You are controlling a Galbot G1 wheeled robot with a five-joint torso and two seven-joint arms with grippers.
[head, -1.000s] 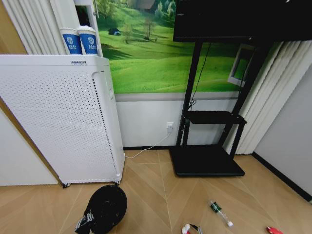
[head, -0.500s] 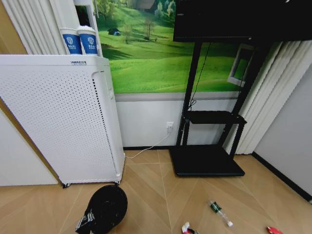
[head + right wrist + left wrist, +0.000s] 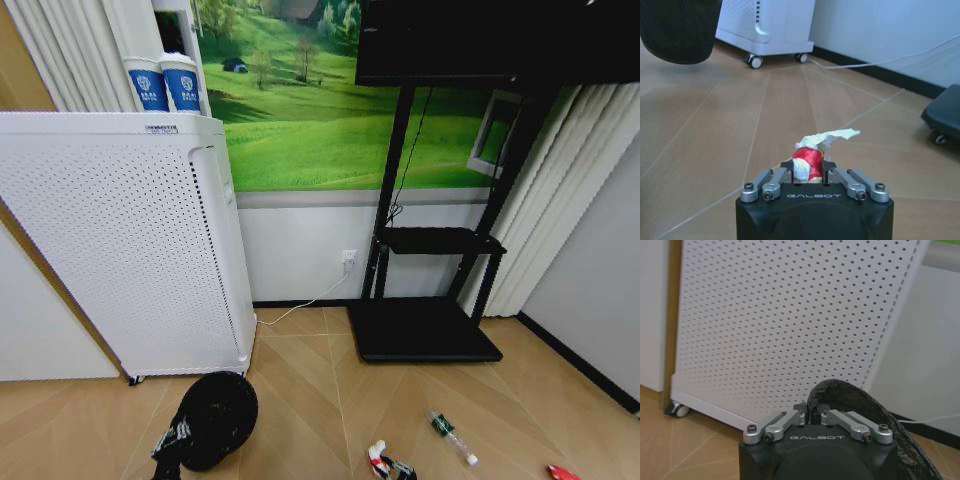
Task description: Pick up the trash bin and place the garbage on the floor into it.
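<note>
Step in hand: first piece of garbage grabbed, bin already up. Left hand is clamped on the rim of the trash bin, fingers pinched together over the black mesh edge; in the head view the bin hangs at lower left in front of the white perforated appliance, tilted, mouth facing partly toward the camera. In the right wrist view its dark underside shows clear of the wooden floor, so it looks lifted.

Right hand is closed on the red-and-white wrapper, low over the floor, a white paper tail sticking out past the fingers; in the head view this is at bottom centre, well apart from the bin.

Green bottle lies on the floor to the right of the wrapper, red piece farther right at the frame edge. Both untouched.

Next move likely calls for bringing wrapper and bin mouth together: bin needs tipping upright or the right hand carried over its opening before letting go, otherwise the wrapper could miss the tilted rim
</note>
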